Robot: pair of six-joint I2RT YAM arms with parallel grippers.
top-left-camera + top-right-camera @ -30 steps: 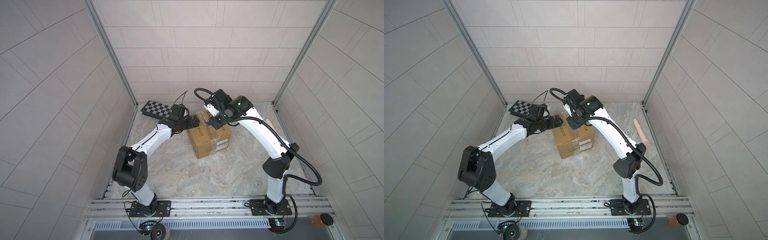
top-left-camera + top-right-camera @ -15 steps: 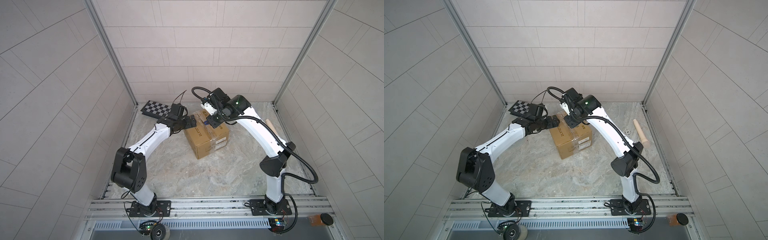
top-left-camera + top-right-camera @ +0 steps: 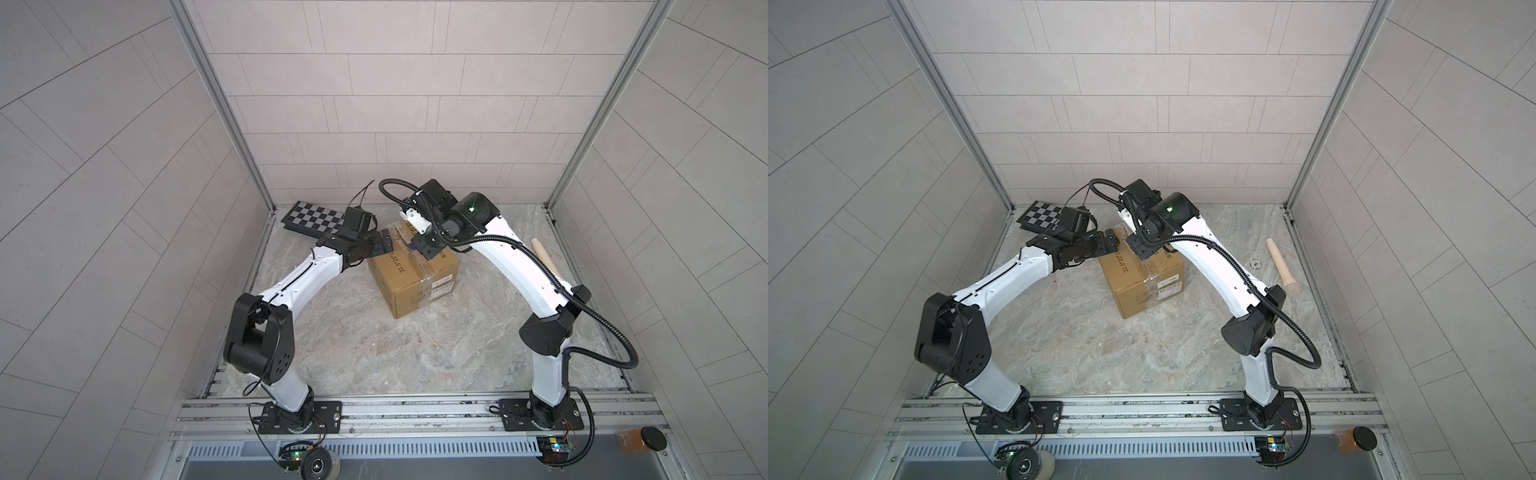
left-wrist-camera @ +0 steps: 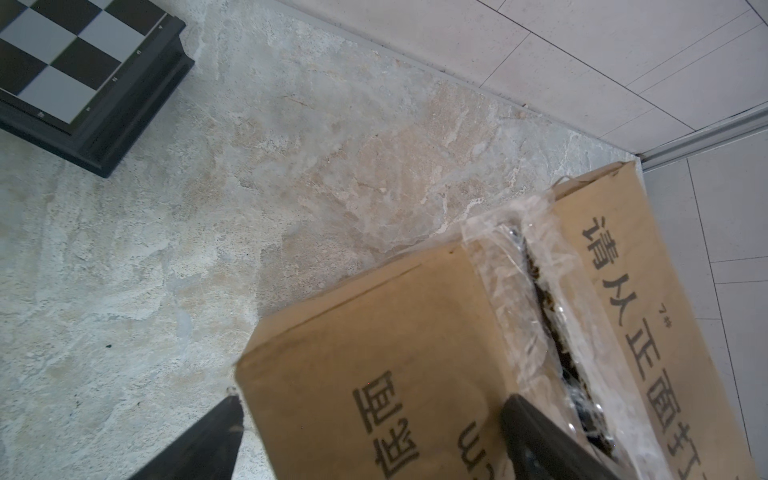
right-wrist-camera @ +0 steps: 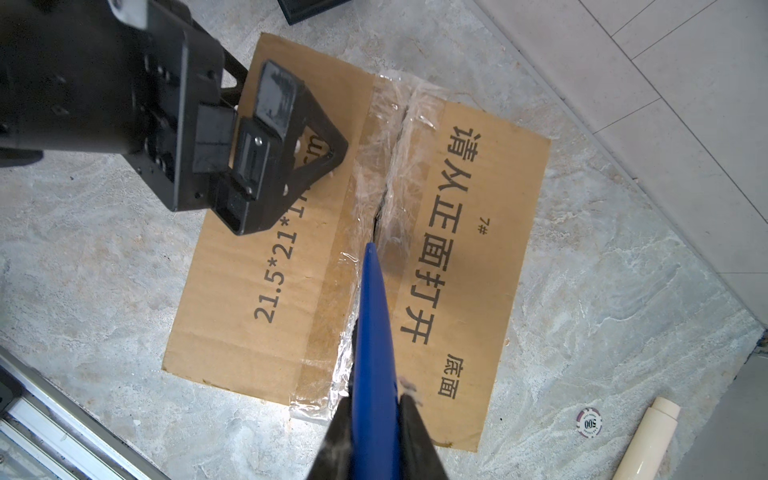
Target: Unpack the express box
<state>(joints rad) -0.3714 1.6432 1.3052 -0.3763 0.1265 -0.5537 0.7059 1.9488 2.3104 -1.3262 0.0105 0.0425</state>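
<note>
While the express box (image 3: 415,272) was parked on the stone-look tabletop (image 3: 374,353) towards the back, roughly between the two arms, both grippers were found right at its top face. The right gripper (image 5: 374,415) was clamped tight on a blue pointed tool (image 5: 372,324), and the tip was set right at the dark split in the clear tape (image 5: 390,158) running along the top seam. That tape was seen to be wrinkled and torn open along part of the seam.

The left gripper (image 4: 374,432) was spread wide with nothing held. One finger was seen over the top flap near the tape and the other was hung off beside the side wall, so a corner of the box was straddled. Whether those fingers were actually pressed on the cardboard couldn't be told.

A chessboard (image 3: 316,216) was laid flat in the back corner behind the left arm. A cream wooden handle (image 3: 1283,266) and a poker chip marked 500 (image 5: 589,422) were left off to the right, apart from the box.
</note>
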